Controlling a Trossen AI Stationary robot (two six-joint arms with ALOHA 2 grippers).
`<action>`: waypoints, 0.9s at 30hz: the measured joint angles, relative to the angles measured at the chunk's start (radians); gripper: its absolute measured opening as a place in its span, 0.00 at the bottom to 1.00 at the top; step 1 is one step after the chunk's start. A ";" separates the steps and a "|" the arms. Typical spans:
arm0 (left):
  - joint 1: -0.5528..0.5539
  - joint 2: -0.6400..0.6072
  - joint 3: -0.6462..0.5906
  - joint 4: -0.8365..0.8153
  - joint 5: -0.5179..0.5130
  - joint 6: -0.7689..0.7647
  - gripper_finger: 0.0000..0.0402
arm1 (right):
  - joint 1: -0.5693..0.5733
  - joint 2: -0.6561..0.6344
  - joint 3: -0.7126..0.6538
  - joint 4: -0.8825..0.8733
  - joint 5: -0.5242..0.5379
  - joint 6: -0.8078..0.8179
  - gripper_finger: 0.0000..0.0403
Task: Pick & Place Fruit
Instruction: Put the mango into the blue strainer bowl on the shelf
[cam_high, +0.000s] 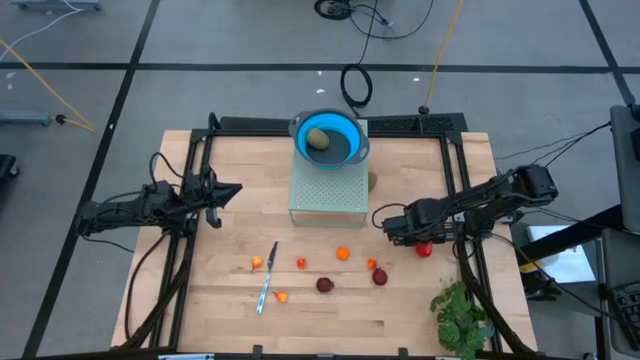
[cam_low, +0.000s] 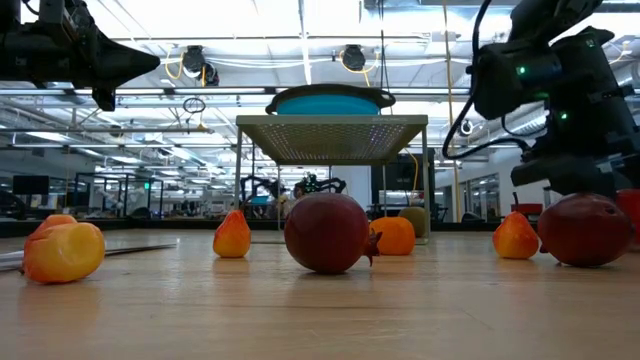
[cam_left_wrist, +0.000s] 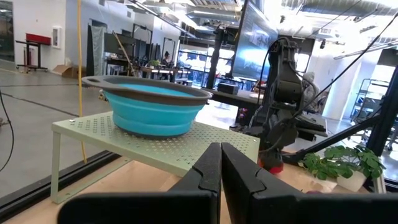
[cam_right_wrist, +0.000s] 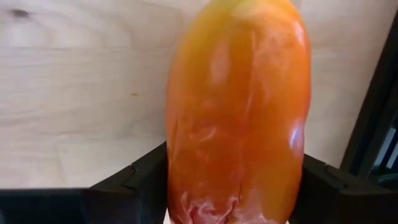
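Oblong fruit (cam_right_wrist: 239, 112) between right end effector (cam_high: 421, 240) fingers.

The wooden counter (cam_high: 200, 300) carries a perforated stand (cam_high: 327, 190), small fruit (cam_high: 325, 284), a knife (cam_high: 267, 280) and a leafy plant (cam_high: 460, 315).

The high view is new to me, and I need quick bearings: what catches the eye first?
A blue collapsible bowl holding an olive-brown oval fruit sits on a pale green perforated stand at the table's far middle. At the right, the right gripper closes around a large red-orange oblong fruit.
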 joint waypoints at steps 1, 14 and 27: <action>0.000 0.000 0.000 0.000 0.000 0.000 0.02 | 0.000 -0.013 0.000 0.000 0.000 0.000 0.58; 0.000 0.000 0.000 0.000 0.000 0.003 0.02 | 0.000 -0.259 0.000 -0.023 0.007 0.036 0.58; 0.000 0.000 0.000 0.000 0.000 0.001 0.02 | 0.000 -0.415 0.001 -0.029 0.005 0.036 0.57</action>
